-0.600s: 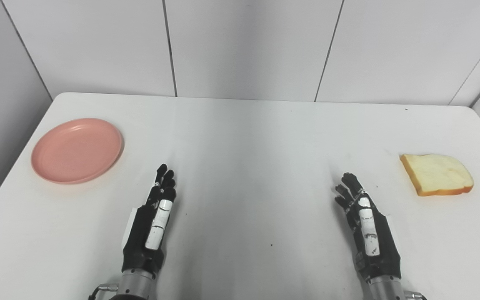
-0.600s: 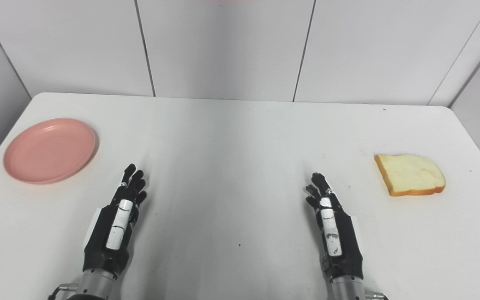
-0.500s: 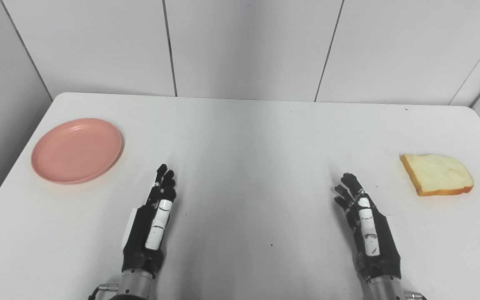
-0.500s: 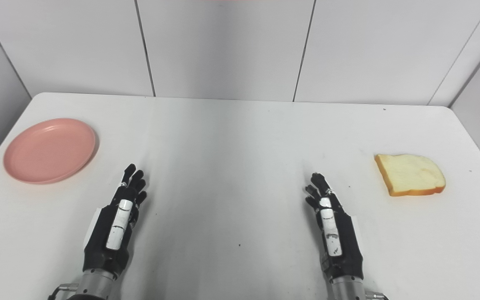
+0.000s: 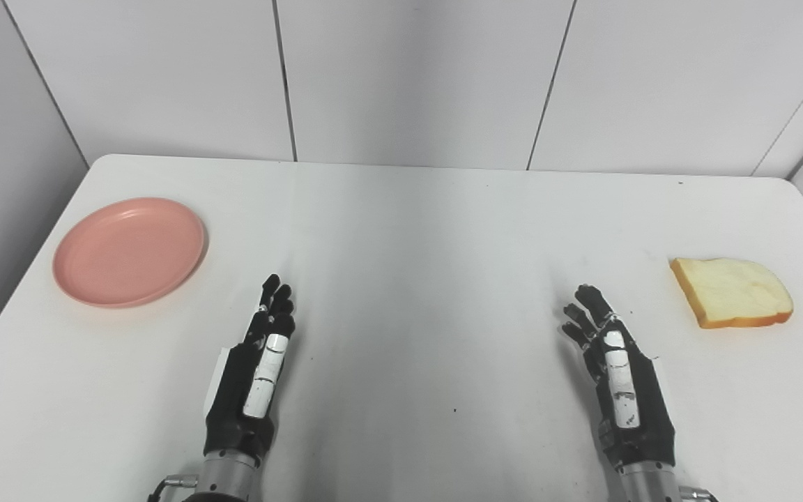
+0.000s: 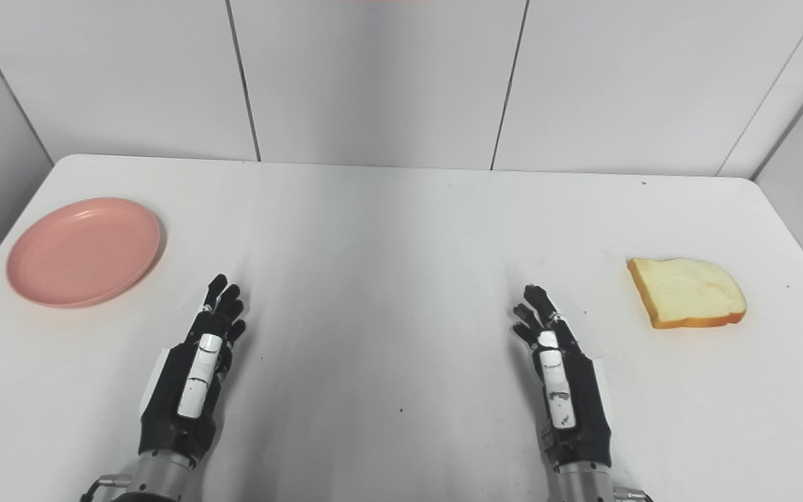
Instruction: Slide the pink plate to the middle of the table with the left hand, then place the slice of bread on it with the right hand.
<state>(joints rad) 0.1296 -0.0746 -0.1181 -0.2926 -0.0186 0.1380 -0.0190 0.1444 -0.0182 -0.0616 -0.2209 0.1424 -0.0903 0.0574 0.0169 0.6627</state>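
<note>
Now my pink plate (image 5: 129, 252) sits bare, far-left of my left hand (image 5: 254, 376); bread (image 5: 731, 292) lies right of my right hand (image 5: 617, 380); fingers spread, holding nothing.

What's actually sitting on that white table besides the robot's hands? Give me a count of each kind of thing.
Pink plate: 1, at the left side of the table.
Slice of bread: 1, at the right side, lying flat.
Total: 2 things, both untouched; the left hand and the right hand hold nothing.
</note>
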